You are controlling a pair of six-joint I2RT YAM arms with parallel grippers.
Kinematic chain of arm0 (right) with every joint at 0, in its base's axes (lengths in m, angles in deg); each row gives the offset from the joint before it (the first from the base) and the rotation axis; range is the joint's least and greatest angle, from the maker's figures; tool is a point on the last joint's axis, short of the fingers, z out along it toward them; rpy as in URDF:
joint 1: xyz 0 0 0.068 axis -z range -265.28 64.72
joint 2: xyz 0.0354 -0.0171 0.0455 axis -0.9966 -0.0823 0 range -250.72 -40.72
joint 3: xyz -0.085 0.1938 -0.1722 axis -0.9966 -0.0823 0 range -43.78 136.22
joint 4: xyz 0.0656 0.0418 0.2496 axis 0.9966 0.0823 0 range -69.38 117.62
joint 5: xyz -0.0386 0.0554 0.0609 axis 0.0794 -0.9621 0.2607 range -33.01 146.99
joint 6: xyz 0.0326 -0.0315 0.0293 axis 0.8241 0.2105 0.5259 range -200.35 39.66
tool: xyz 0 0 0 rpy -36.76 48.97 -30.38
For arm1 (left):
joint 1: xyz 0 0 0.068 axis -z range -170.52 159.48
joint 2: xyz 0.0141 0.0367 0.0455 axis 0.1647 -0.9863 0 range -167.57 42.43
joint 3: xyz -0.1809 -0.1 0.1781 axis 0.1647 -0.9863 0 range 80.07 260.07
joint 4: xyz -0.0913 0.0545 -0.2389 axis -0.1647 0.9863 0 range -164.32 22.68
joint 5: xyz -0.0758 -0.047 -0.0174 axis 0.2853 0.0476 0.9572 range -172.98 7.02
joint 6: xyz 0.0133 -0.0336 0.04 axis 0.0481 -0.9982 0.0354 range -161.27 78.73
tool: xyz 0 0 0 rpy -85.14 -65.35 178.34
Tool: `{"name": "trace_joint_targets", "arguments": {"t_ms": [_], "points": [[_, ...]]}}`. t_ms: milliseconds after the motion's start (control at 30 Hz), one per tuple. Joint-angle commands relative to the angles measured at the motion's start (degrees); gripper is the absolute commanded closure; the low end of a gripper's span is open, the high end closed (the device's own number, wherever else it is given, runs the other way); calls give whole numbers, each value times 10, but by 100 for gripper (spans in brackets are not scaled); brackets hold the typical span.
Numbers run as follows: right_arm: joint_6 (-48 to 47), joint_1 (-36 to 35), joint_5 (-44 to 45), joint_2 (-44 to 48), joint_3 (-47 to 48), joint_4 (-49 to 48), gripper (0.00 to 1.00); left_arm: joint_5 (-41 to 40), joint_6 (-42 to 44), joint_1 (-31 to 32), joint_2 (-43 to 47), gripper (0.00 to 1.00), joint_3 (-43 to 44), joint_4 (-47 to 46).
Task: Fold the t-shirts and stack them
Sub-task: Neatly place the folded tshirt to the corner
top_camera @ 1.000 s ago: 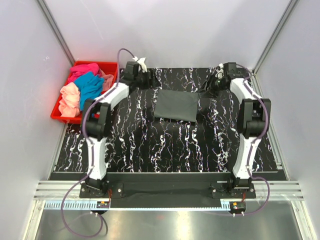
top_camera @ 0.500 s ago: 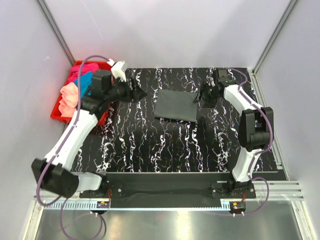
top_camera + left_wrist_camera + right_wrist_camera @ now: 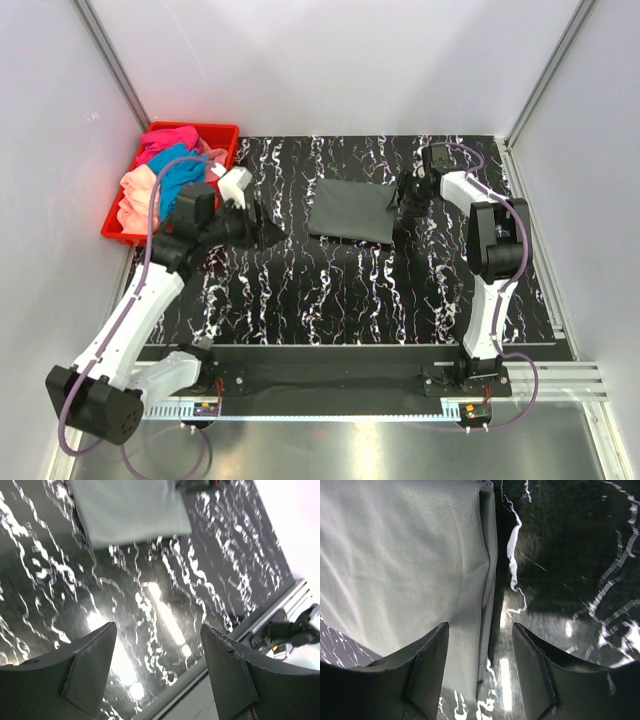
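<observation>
A dark grey t-shirt (image 3: pixel 352 210) lies folded into a flat rectangle at the middle back of the black marbled table. My right gripper (image 3: pixel 401 197) is low at its right edge. In the right wrist view the right gripper (image 3: pixel 480 625) is open, its jaws standing either side of the grey shirt's (image 3: pixel 395 555) folded edge without pinching it. My left gripper (image 3: pixel 266 228) hovers open left of the shirt and holds nothing. In the left wrist view the left gripper (image 3: pixel 158 627) faces bare table, the grey shirt (image 3: pixel 130 510) beyond it.
A red crate (image 3: pixel 196 127) at the back left holds a magenta-pink t-shirt (image 3: pixel 168 140), a teal-blue one (image 3: pixel 181 171) and a peach one (image 3: pixel 138 196). White walls close in the table. A metal rail (image 3: pixel 330 352) runs along the near edge.
My left arm has swung from the back of the table, near the crate, forward and up to the left of the grey shirt. The right gripper has closed in on the shirt's right edge.
</observation>
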Motion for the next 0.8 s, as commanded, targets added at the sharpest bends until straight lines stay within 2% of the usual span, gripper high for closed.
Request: {"name": "trace_joint_targets", "arguments": {"t_ms": [0,133,200,500,633,667,767], "points": [[15,0,-26,-12,-15,-72,39,7,-11,2,38,26,-53,-70],[32,0,-33,-35,-34,-105,43,-21,-2,2,34,26,-120,-119],[36,-1,-41,-39,-44,-129,51,-13,11,4,21,26,-95,-93],[43,-3,-68,-20,-115,-204,67,-7,10,6,16,26,-95,-99],[33,-2,-27,-21,-92,-182,84,-8,10,7,15,26,-95,-99],[32,-1,-19,-23,-85,-162,93,-9,10,7,16,26,-96,-98],[34,4,1,-24,-59,-137,100,-8,9,7,18,26,-97,-97]]}}
